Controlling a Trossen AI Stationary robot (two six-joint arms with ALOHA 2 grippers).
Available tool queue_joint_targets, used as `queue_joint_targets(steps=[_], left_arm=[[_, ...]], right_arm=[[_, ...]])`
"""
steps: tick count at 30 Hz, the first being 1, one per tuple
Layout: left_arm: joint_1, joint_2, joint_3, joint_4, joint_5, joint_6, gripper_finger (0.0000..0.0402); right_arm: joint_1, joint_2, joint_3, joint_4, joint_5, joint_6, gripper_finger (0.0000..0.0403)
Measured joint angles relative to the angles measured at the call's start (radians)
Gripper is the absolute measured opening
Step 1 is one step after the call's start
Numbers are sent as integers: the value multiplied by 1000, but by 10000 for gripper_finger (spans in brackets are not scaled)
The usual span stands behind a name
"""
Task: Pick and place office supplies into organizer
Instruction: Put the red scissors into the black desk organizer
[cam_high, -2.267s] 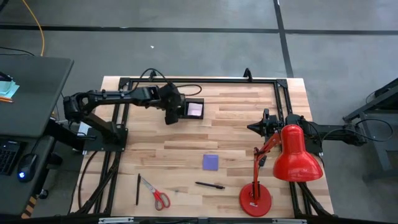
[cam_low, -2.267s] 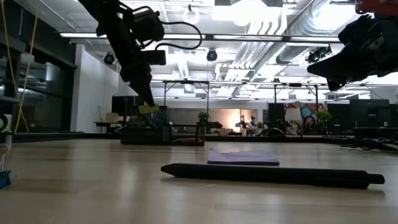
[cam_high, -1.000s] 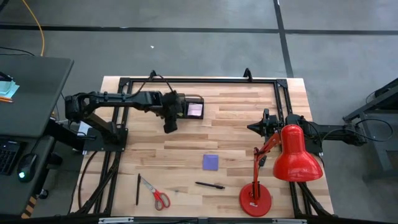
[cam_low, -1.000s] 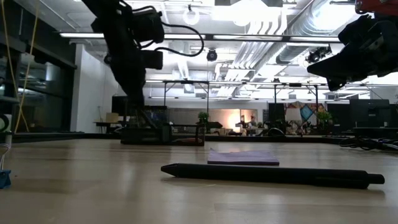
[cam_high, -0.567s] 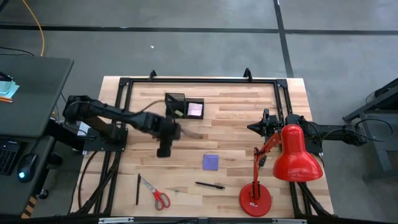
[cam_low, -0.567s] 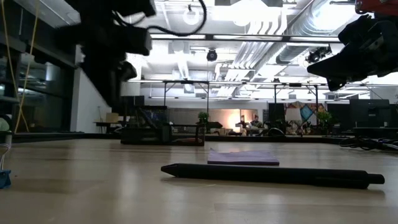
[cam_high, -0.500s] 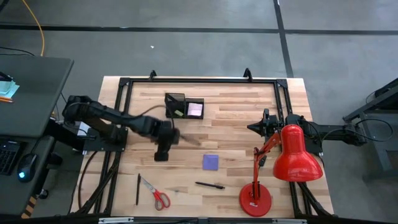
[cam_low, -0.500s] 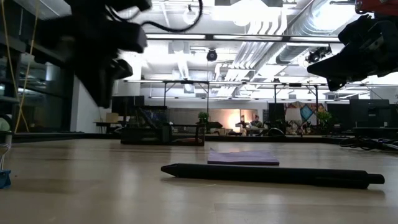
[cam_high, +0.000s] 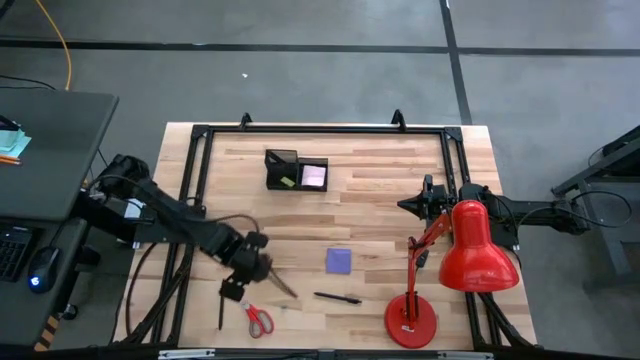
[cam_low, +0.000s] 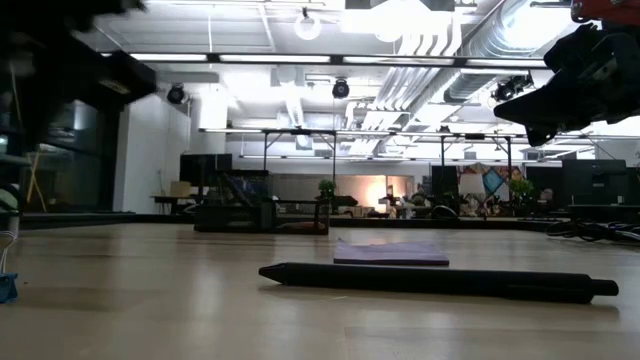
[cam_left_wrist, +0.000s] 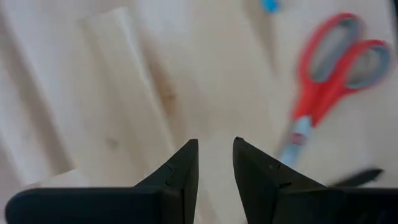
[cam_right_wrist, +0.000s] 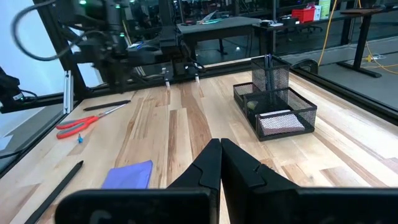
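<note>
My left gripper (cam_high: 230, 291) hangs open over the near left part of the table, just beside the red-handled scissors (cam_high: 258, 320) and a dark pen (cam_high: 221, 303). Its wrist view shows the fingers (cam_left_wrist: 183, 168) apart over bare wood, with the scissors (cam_left_wrist: 326, 87) lying flat ahead. The black organizer (cam_high: 297, 170) stands at the far side, holding a pink pad (cam_high: 314, 176) and a yellowish piece (cam_high: 285, 181). A purple pad (cam_high: 339, 260) and a second pen (cam_high: 337, 297) lie flat mid-table. My right gripper (cam_right_wrist: 220, 146) waits shut at the right side.
A large red desk lamp (cam_high: 465, 255) stands on its round base (cam_high: 411, 322) at the near right. A black metal frame (cam_high: 320, 129) runs around the table's far and side edges. Bare wood lies between the organizer and the purple pad. A tiny blue bit (cam_left_wrist: 268, 5) lies near the scissors.
My left gripper has left the organizer and swept fast toward the table's near edge and a little left, ending beside the scissors. The yellowish piece now shows lying in the organizer's left compartment. The right arm has kept still.
</note>
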Motion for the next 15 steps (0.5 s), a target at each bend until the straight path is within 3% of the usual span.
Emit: queue_joint_targets(steps=[9, 15], left_arm=[[-187, 26, 0, 132, -16, -97, 85], [-244, 92, 0, 184, -32, -162, 85]], right_arm=[[0, 0, 0, 0, 0, 0, 2], [0, -1, 0, 0, 0, 0, 2]])
